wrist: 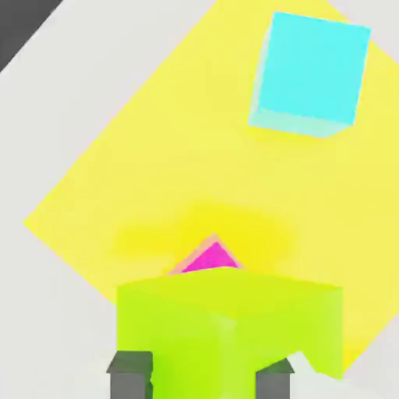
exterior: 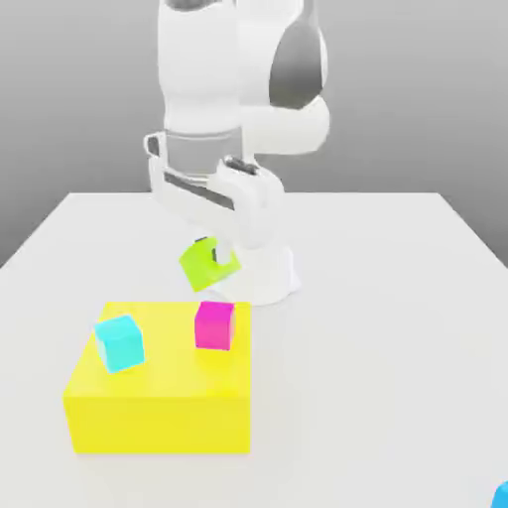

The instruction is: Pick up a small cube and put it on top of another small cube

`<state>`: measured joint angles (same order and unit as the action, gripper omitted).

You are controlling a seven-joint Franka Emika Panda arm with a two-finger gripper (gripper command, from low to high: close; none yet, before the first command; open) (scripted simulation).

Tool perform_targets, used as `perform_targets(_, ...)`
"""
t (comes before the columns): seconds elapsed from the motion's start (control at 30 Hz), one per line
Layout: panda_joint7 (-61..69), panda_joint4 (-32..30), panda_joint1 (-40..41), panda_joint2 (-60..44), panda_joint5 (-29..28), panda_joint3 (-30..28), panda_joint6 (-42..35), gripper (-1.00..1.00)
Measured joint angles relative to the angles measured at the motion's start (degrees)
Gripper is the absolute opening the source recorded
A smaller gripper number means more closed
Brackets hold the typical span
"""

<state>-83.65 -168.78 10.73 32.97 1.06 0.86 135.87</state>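
Grey wall behind a white table [exterior: 397, 298], robot gripper [exterior: 211, 256] in the middle of the frame, fingers clamped on the small green cube [exterior: 200, 265] held up in the air, big yellow block [exterior: 159, 397] lower left, blue cube [exterior: 120, 342] and pink cube [exterior: 213, 324] sitting on it

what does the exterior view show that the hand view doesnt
Exterior view alone: the white arm, the table stretching around the block, and a blue object at its right edge. Hand view alone: the dark fingers close up against the green cube. Both: the lime-green cube held in the air, the yellow block, the cyan cube, the magenta cube.
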Motion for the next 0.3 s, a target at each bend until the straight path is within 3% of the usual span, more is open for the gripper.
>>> perform_targets(0.07,-0.13,-1.42,0.11,-3.33,-0.02,0.2,4.75,-1.0)
perform_targets(0.1,-0.15,-2.1,0.14,-5.05,-0.01,0.28,7.14,1.0)
perform_targets(0.3,-0.19,-2.43,0.17,-5.91,-0.05,0.33,8.32,1.0)
